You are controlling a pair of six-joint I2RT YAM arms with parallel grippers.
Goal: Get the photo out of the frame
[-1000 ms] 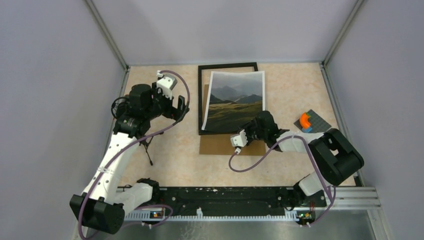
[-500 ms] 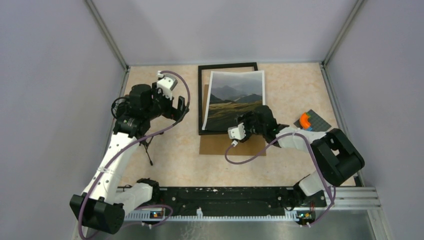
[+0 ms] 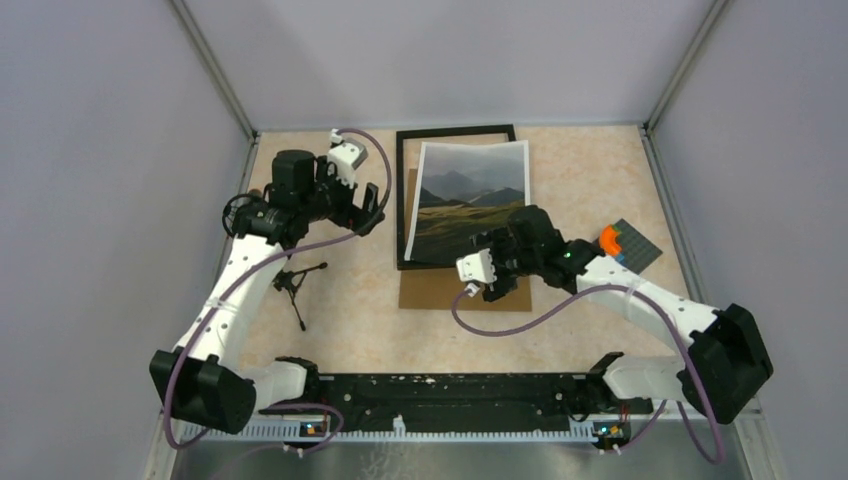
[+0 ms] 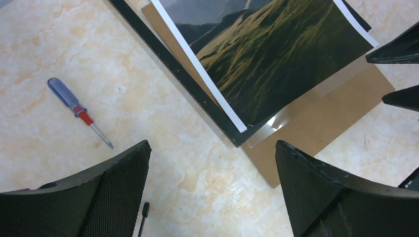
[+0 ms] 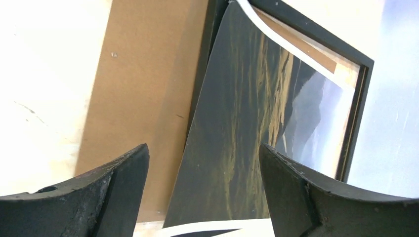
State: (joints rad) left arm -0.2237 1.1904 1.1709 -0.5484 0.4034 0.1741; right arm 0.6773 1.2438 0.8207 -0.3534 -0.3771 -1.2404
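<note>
The photo (image 3: 468, 198), a mountain print with white edges, lies askew on the black frame (image 3: 455, 131), its right side overhanging the frame. In the right wrist view the photo (image 5: 237, 148) shows directly beneath my open right gripper (image 5: 202, 148), with the frame (image 5: 363, 98) behind it. My right gripper (image 3: 512, 240) hovers over the photo's near right corner and holds nothing. Left of the frame, my left gripper (image 3: 370, 212) is open. Its own view shows the left gripper (image 4: 212, 143) above bare table, with the frame's corner (image 4: 183, 74) and the photo (image 4: 276, 54) beyond.
A plain brown backing board (image 3: 440, 290) sticks out from under the frame's near end. A blue-handled screwdriver (image 4: 79, 111) lies left of the frame. A small black tripod (image 3: 295, 285) stands under the left arm. A grey plate (image 3: 640, 250) carrying an orange brick (image 3: 608, 238) sits at the right.
My right gripper has opened and let go of the photo's near edge, and its elbow has swung out to the right. The left gripper has shifted slightly back and right.
</note>
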